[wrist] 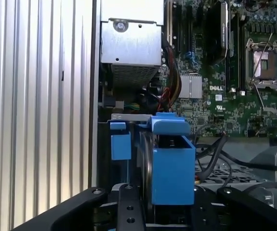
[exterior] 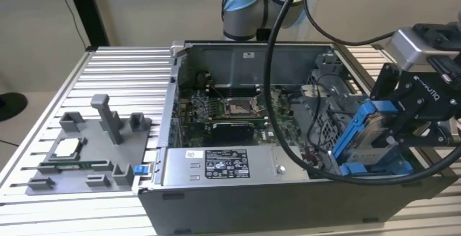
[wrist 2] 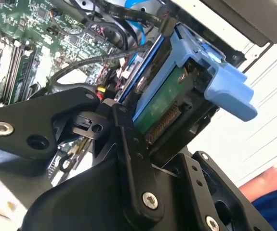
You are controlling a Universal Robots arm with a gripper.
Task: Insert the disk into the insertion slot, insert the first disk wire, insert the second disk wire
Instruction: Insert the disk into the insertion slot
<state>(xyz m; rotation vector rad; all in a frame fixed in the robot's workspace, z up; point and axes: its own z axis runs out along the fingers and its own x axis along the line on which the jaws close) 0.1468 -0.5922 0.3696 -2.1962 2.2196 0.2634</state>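
I start with the ribbed metal tabletop [exterior: 122, 63], which carries everything. On it sits the open computer case [exterior: 238, 203], with the motherboard [exterior: 230, 112] lying flat on its floor. The silver labelled power-supply box [exterior: 216, 166] runs along the case's near wall. On the exterior view's left, well apart from the work, lies the grey fixture tray [exterior: 79, 160]. A thick black cable [exterior: 270, 85] hangs from the arm down across the case.

The insertion slot [exterior: 320, 120], a bay of dark perforated metal, stands inside the case toward the exterior view's right.

The disk [exterior: 374, 136] is just beside that bay, at the case's edge on the exterior view's right. It is up off the tabletop, in its blue carrier. It stands on edge with its long axis steep, nearly upright. Its upper end leans toward the exterior view's right and its lower end is down by the mouth of the bay. I cannot tell whether it has met the rails.

In the second wrist view the disk [wrist 2: 162, 106] shows its green circuit-board face and a row of metal contacts. In the first wrist view its blue carrier [wrist: 172, 168] rises straight out from between the black fingers [wrist: 128, 211].

The claw [exterior: 403, 130] is pinching the disk by its broad faces.
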